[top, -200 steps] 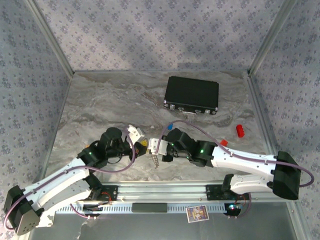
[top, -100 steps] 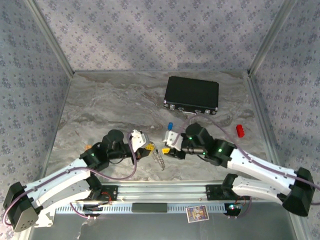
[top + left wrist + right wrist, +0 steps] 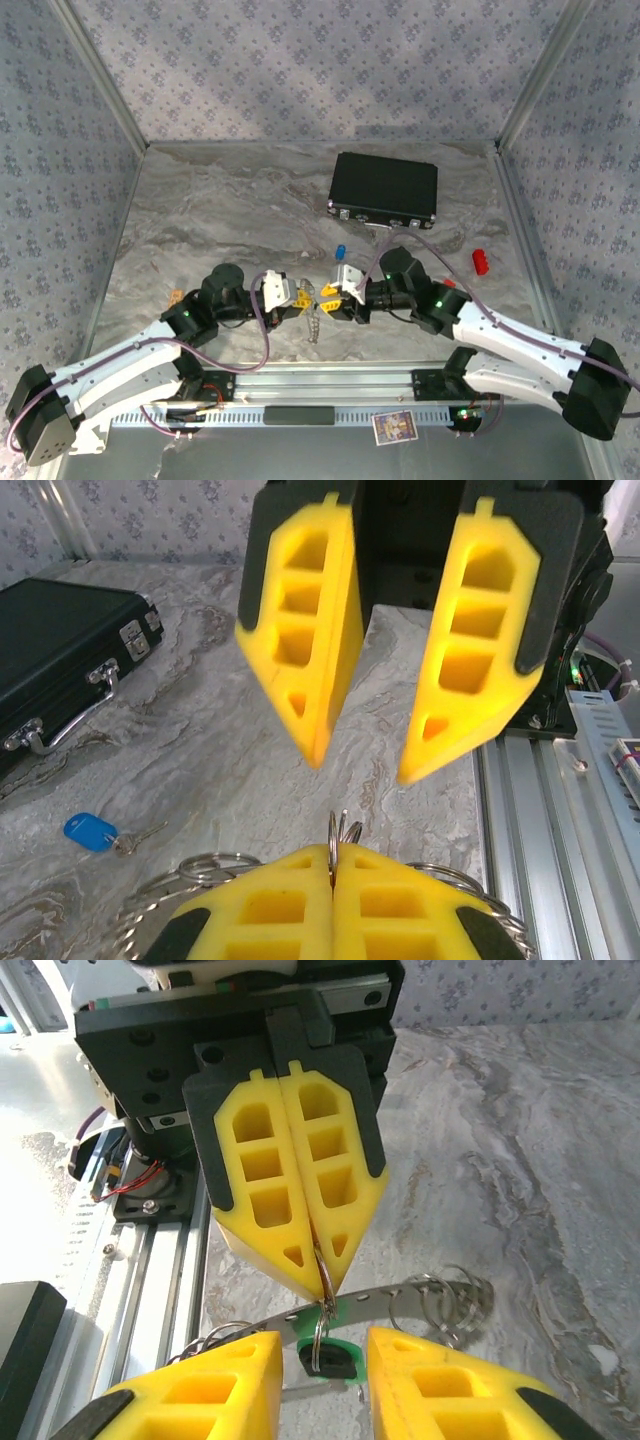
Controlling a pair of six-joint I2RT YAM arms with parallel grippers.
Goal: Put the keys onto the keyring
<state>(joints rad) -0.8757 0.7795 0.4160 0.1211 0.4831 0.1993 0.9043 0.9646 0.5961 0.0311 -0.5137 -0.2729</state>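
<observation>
Right wrist: left gripper point(image 3: 322, 1288) pinches the keyring point(image 3: 380, 1295) steady for threading. Fingers point(image 3: 190, 1390) spread, the right gripper point(image 3: 322, 1345) flanks the hanging green key point(image 3: 335, 1363)

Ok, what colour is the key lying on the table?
Blue key; the left wrist view shows it best.

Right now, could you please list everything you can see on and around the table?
Black rectangular case with metal latches: one, black, far side of the table.
Blue-headed small key: one, blue, on the table before the case.
Green-headed small key: one, green, hanging between the right pincer's fingers.
Grey-silver metal keyring: one, silver, dangling from the left pincer.
Small red blocks: two, red, table's right side.
Small orange piece: one, orange, table's left side.
Printed card: one, near rail.
Left pincer: yellow, shut on the keyring.
Right pincer: yellow, open.
</observation>
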